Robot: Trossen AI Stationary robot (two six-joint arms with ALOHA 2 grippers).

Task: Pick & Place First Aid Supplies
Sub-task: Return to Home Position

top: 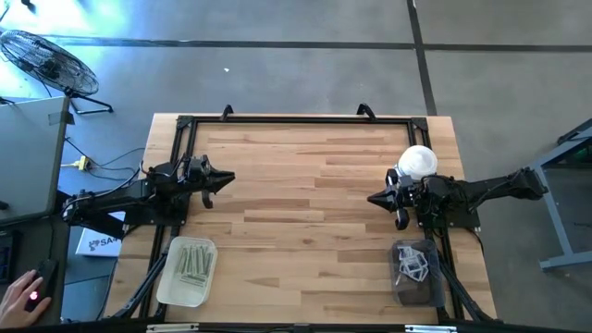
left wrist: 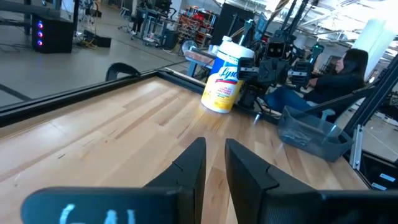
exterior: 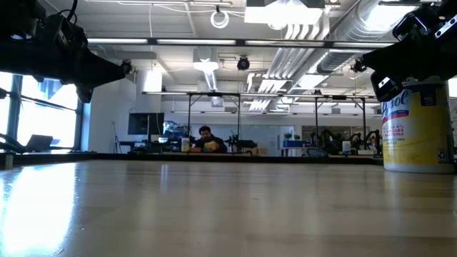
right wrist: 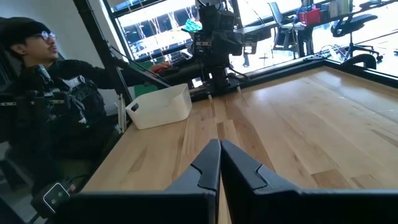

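Reading the high view from my near edge outward, I find the supplies sorted. The green bandages (top: pixel 194 262) lie in the white bin (top: pixel 163 283) at 7 o'clock on the table (top: pixel 305 217). The white pads (top: pixel 414 264) lie in the black bin (top: pixel 403 290) at 5 o'clock. I see no loose packet on the wood, so I judge that only parking the arms is left.

Farther in, the left gripper (top: pixel 225 179) hangs at 9 o'clock and the right gripper (top: pixel 375 198) at 3 o'clock, well apart, tips facing each other. The left claw is parted by a narrow slit with nothing in it. The right claw is closed and empty.

Just beside the right wrist, at 2 o'clock, stands the yellow bottle (top: pixel 418 162). That is my worry: if the arm swings wide as it folds, it could knock the bottle over, or its elbow could clip the black bin nearby.

The wrist views best show me the finger gaps. Only the low view shows both arms well clear of the tabletop, though it misses both bins. The wrist views also show seated people beyond the table, and the high view shows a person's hand (top: pixel 14 298) off the table at 8 o'clock.
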